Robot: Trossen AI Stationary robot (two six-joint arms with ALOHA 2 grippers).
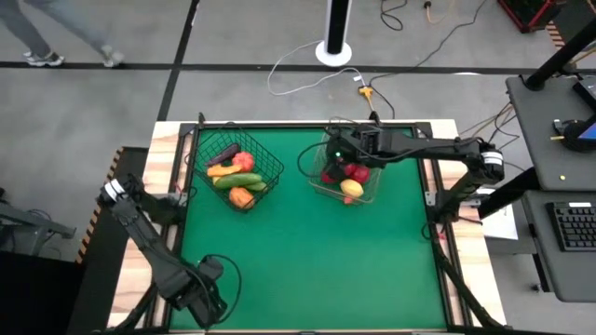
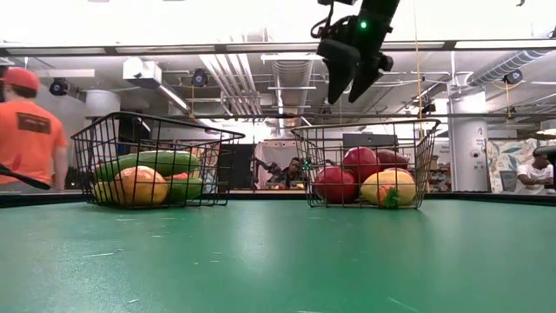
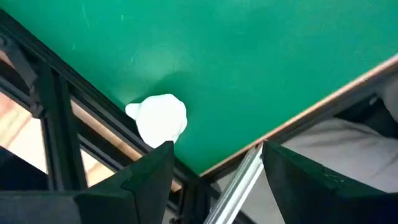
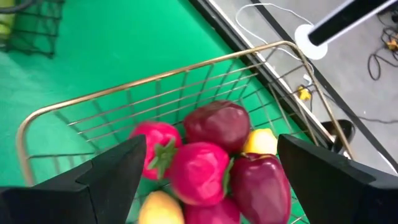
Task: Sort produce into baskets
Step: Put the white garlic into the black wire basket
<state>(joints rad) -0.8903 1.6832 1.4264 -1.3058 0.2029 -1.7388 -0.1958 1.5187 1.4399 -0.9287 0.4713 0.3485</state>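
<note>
The dark wire basket (image 1: 238, 169) stands at the table's far left, holding a green cucumber (image 2: 156, 162), an orange fruit (image 2: 142, 185) and other produce. To its right the pale wire basket (image 4: 155, 81) holds red fruits (image 4: 216, 124) and yellow ones (image 4: 261, 142). My right gripper (image 4: 211, 143) hangs open above the pale basket, with nothing between its fingers. My left gripper (image 3: 217, 149) is open at the table's near left corner, pointing down. A white piece of produce (image 3: 158, 118) lies on the green mat there, just beyond one fingertip and apart from both baskets.
The table's near edge and its black frame rails (image 3: 56, 124) run close under my left gripper. The green mat (image 1: 317, 251) between the baskets and the near edge is bare. A person in an orange shirt (image 2: 26, 130) stands beyond the table's far edge.
</note>
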